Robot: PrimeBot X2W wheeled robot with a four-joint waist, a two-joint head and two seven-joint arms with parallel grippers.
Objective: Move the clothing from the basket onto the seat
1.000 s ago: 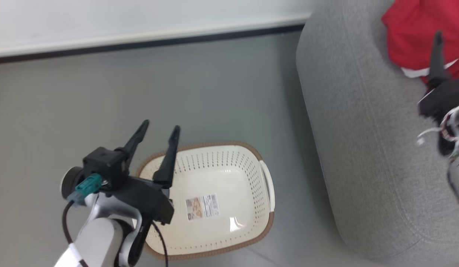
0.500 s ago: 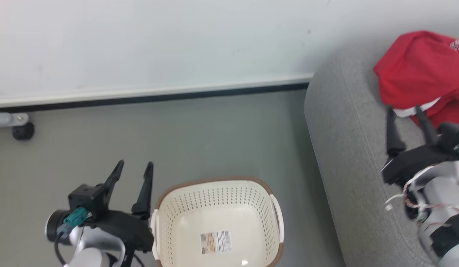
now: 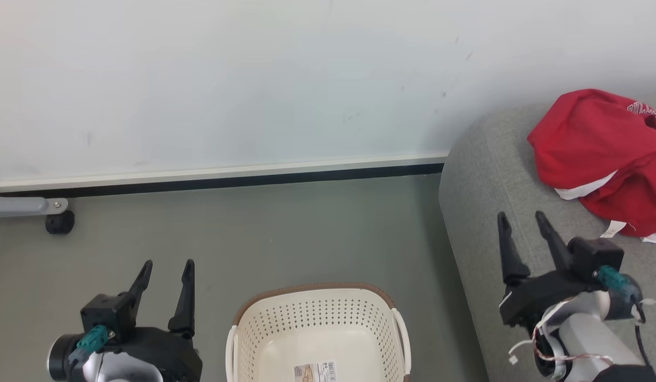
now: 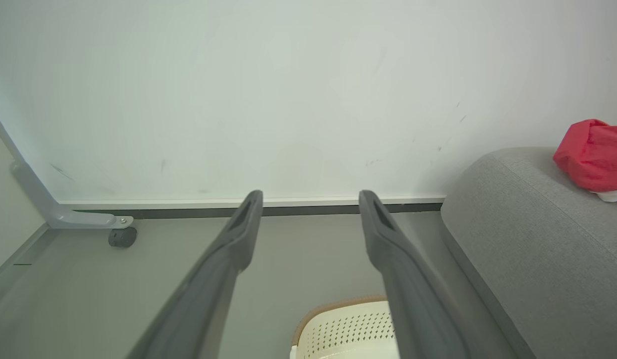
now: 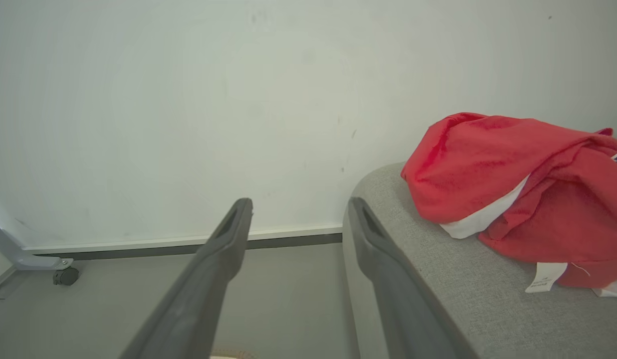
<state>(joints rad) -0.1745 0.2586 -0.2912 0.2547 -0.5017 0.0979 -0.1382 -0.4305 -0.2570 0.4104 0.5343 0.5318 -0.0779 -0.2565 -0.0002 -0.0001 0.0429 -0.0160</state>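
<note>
The red clothing [image 3: 603,159] lies crumpled on the grey seat [image 3: 481,212] at the right, with white trim and a small white tag showing; the right wrist view has the clothing [image 5: 517,184] on the seat [image 5: 438,279] too. The cream basket [image 3: 317,334] stands on the floor at the bottom centre, with just a paper label inside. My left gripper [image 3: 167,264] is open, left of the basket, holding nothing. My right gripper [image 3: 521,216] is open over the seat's near edge, a little short of the clothing. In the left wrist view the basket [image 4: 348,329] peeks between the fingers.
A white wall with a dark skirting strip [image 3: 216,183] runs across the back. A grey metal foot with a black caster [image 3: 59,223] stands at the far left. Bare grey floor [image 3: 280,233] lies between the wall, the basket and the seat.
The head camera has tilted up, so the wall fills more of the picture and the basket sits lower. The right gripper has drawn back from the clothing; the left one now sits left of the basket.
</note>
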